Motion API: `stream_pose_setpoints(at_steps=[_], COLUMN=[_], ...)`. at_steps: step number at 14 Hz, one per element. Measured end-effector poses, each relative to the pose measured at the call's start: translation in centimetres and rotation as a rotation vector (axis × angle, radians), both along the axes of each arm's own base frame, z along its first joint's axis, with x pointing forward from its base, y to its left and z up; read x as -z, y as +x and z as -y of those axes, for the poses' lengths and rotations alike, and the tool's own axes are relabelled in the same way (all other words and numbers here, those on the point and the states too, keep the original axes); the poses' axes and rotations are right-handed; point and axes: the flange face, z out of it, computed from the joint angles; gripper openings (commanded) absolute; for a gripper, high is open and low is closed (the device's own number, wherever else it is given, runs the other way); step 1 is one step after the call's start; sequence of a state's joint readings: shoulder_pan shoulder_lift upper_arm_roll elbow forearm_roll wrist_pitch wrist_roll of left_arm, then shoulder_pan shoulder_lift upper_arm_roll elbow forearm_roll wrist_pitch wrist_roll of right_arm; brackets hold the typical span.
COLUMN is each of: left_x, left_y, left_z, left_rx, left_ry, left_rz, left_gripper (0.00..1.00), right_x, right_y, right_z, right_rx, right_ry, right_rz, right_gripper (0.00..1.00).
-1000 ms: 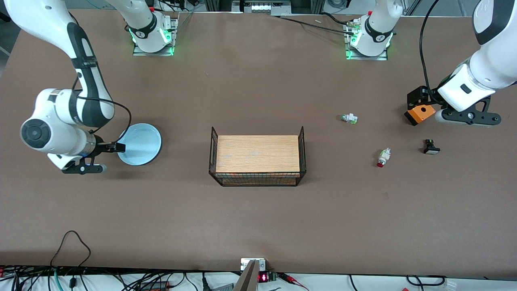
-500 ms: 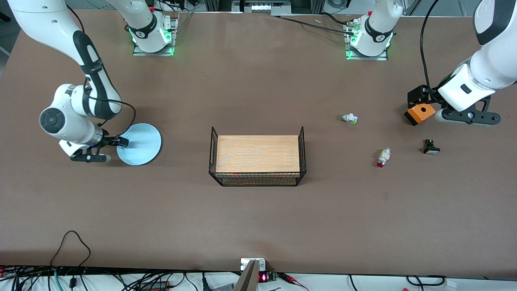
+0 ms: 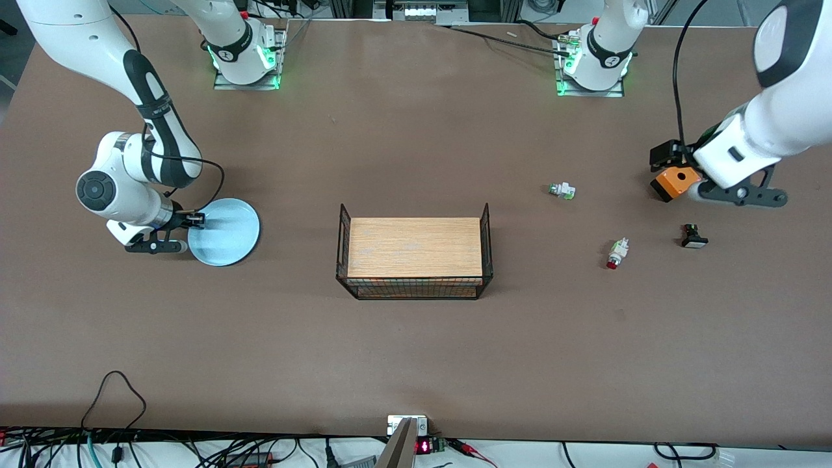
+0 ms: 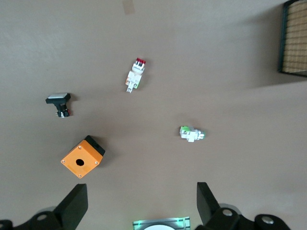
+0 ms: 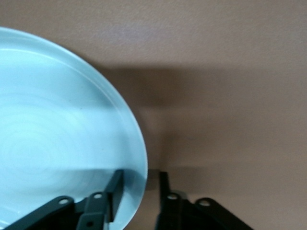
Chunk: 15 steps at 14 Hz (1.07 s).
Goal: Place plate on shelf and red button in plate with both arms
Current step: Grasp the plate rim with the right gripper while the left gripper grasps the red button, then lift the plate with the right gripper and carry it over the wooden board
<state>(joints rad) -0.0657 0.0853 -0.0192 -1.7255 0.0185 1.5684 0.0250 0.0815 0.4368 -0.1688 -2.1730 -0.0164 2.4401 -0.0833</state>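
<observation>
The pale blue plate (image 3: 227, 234) lies flat on the table toward the right arm's end. My right gripper (image 3: 197, 221) is low at its rim and closing. In the right wrist view its jaws (image 5: 139, 191) straddle the rim of the plate (image 5: 57, 139), one finger over the plate and one outside it. The red button (image 3: 616, 253) lies on its side toward the left arm's end and also shows in the left wrist view (image 4: 135, 74). My left gripper (image 3: 741, 194) hovers wide open and empty (image 4: 139, 211) beside an orange box (image 3: 676, 182).
A wire basket with a wooden board (image 3: 414, 257) stands mid-table. A white button with a green end (image 3: 561, 190) lies farther from the camera than the red button. A black button with a white cap (image 3: 693, 237) lies beside the red one. The orange box (image 4: 82, 156) lies near one left finger.
My right arm has swung in and down, and its fingers now straddle the plate's rim. My left arm has shifted slightly toward the middle of the table. The plate and buttons have not moved.
</observation>
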Motion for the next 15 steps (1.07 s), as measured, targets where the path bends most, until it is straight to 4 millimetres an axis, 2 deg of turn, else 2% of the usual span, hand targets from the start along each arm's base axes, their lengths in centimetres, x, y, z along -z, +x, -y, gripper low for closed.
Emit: stream_pose_setpoints(at_steps=[4, 6, 8, 10, 13, 15], left_x=[8.3, 13.2, 17.8, 22.0, 27.7, 30.1], left_y=[4.0, 4.6, 3.9, 2.3, 0.0, -0.5], left_z=[-0.2, -0.9, -1.3, -2.1, -3.3, -3.3], left_rx=[0.17, 0.256, 0.293, 0.298, 0.295, 0.299], left_ry=[-0.003, -0.023, -0.031, -0.033, -0.037, -0.039], left_rz=[0.044, 0.08, 0.141, 0.218, 0.289, 0.317], left_gripper=[1.0, 1.0, 1.0, 1.0, 1.0, 1.0], right_x=[-0.2, -1.4, -5.4, -10.8, -17.9, -22.0], right_y=[-0.1, 0.4, 2.2, 3.6, 4.2, 4.2], right_z=[0.0, -0.5, -1.7, -2.6, -3.2, -4.8], right_rx=[0.035, 0.088, 0.092, 0.079, 0.11, 0.182], right_ry=[0.022, 0.072, 0.118, 0.145, 0.17, 0.212], right_rz=[-0.033, -0.077, -0.09, -0.074, -0.057, -0.053], right_gripper=[0.0, 0.0, 0.0, 0.0, 0.0, 0.0])
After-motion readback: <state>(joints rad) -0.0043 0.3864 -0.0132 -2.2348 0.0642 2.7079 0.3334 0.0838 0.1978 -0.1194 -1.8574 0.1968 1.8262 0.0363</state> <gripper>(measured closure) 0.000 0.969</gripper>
